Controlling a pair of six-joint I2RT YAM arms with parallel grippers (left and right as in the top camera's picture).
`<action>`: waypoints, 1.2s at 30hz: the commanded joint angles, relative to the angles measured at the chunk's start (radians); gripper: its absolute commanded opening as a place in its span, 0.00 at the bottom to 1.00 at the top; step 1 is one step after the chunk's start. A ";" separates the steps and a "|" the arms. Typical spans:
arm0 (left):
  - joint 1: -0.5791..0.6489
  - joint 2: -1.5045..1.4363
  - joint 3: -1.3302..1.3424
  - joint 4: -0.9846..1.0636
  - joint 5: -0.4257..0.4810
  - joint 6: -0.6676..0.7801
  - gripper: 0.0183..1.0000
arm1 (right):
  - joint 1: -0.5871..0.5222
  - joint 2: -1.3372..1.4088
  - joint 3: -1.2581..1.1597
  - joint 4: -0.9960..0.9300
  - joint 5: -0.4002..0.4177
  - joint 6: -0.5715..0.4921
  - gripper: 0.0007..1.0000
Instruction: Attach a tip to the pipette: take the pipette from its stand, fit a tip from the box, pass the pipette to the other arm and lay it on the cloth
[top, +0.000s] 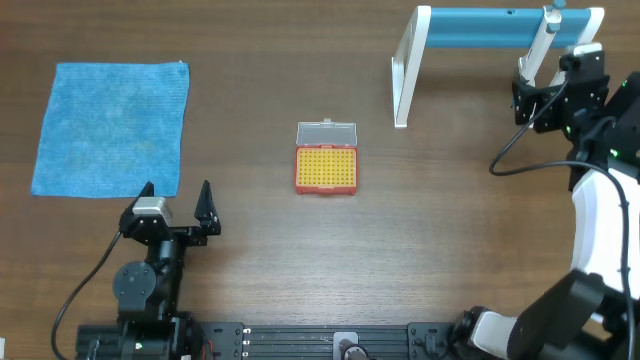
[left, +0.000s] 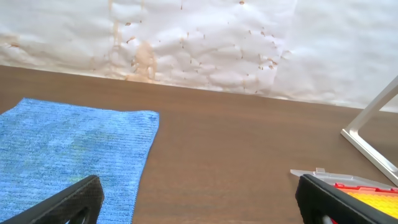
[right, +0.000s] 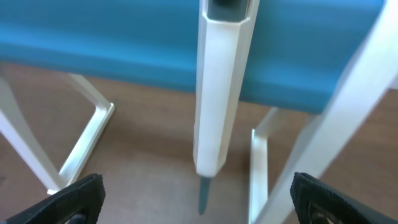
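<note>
Fingers wide apart on the right gripper (right: 198, 185), both pads clear of the pipette (right: 221, 93). Pipette is straight ahead of this gripper, centred in the gap between the fingers. It hangs upright from the blue bar of the stand (right: 93, 43). Its narrow lower end points down at the counter (right: 143, 143) and stops short of it. White legs of the stand slant down on either side of the pipette, beyond the fingers.

Left gripper (left: 199, 193) likewise spread, holding nothing, well above the counter. Blue cloth (left: 62, 155) lies flat just ahead and to its left, near edge close to the left finger. Tip box (top: 326, 170) sits ahead and to its right, apart from it: clear lid tipped open, orange body, yellow tips in rows. The stand is farther off the same way, beyond the box. The two grippers are well apart.
</note>
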 joint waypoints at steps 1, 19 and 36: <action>-0.003 -0.008 -0.001 -0.009 -0.010 0.013 1.00 | -0.005 0.060 0.018 0.080 -0.048 0.074 0.98; -0.003 -0.008 -0.001 -0.009 -0.010 0.013 1.00 | 0.021 0.162 0.018 0.269 -0.040 0.189 0.98; -0.003 -0.008 -0.001 -0.009 -0.010 0.013 1.00 | 0.044 0.169 0.018 0.301 -0.010 0.208 0.76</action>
